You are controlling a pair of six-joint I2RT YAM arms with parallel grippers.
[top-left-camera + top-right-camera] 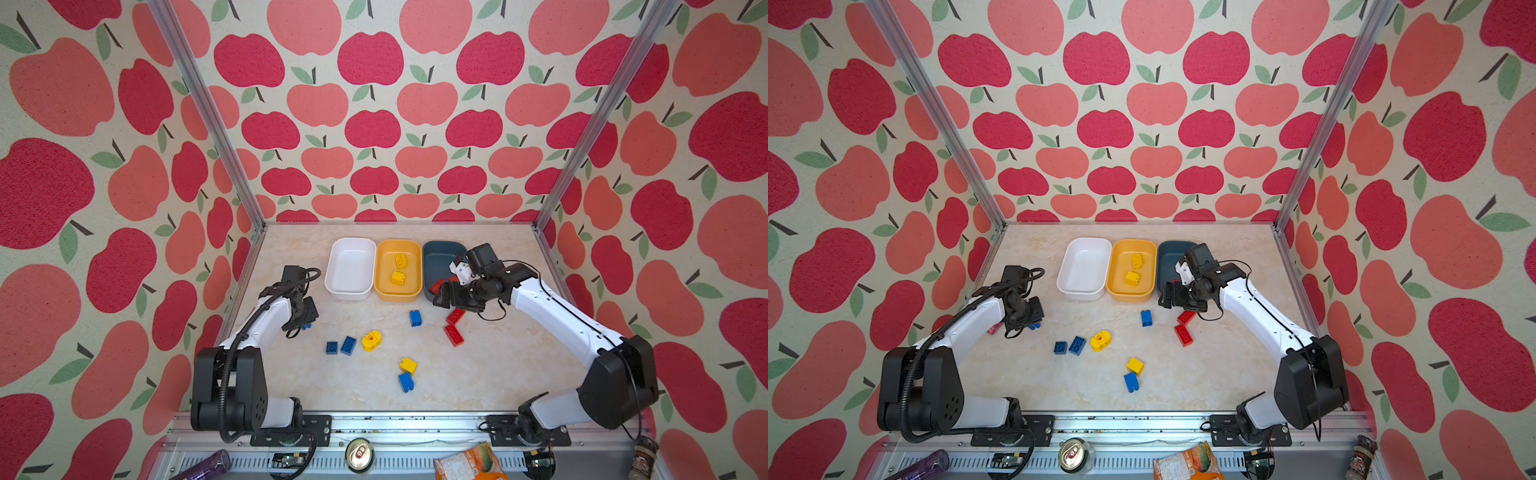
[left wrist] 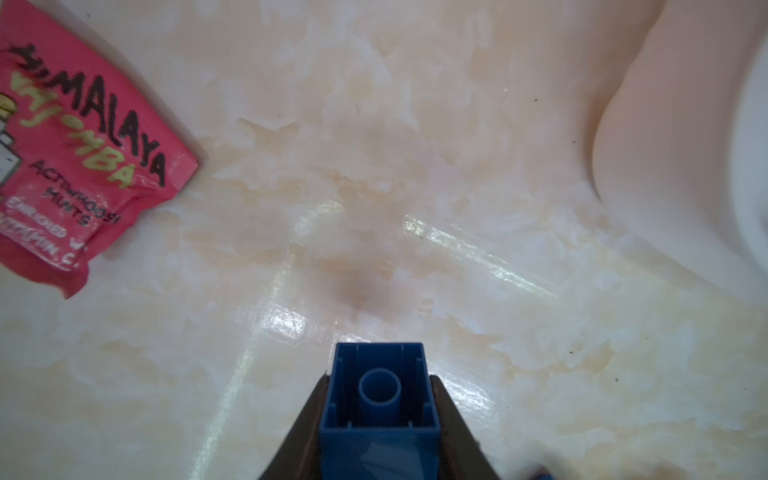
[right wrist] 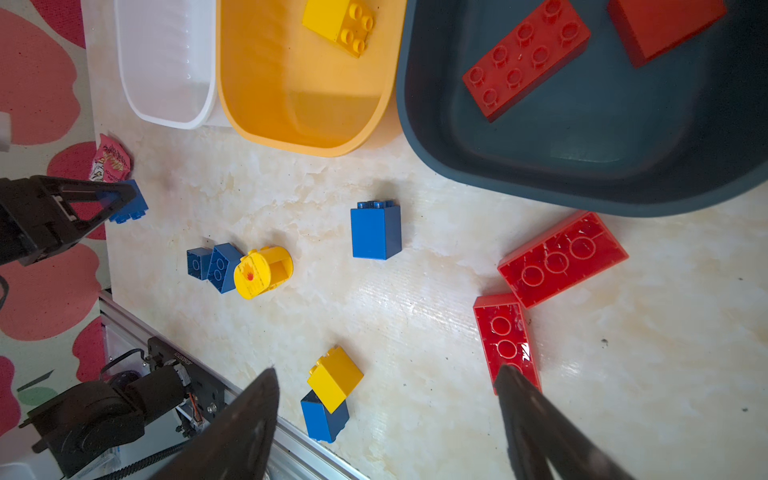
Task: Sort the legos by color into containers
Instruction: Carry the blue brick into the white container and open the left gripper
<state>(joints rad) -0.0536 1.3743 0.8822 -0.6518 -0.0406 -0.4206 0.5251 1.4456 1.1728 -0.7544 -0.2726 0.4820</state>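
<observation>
Left wrist view: left gripper (image 2: 378, 384) tight on blue brick (image 2: 379, 419), rim of white tub (image 2: 673, 187) nearby; right gripper (image 3: 386, 372) spread over tabletop (image 3: 415, 299).

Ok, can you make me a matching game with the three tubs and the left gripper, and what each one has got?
Things:
1. white tub
2. yellow tub
3. dark blue tub
4. left gripper

What it has:
A. red bricks inside
B. shut on a blue brick
C. nothing inside
D. two yellow bricks inside

Pairs: 1-C, 2-D, 3-A, 4-B
</observation>
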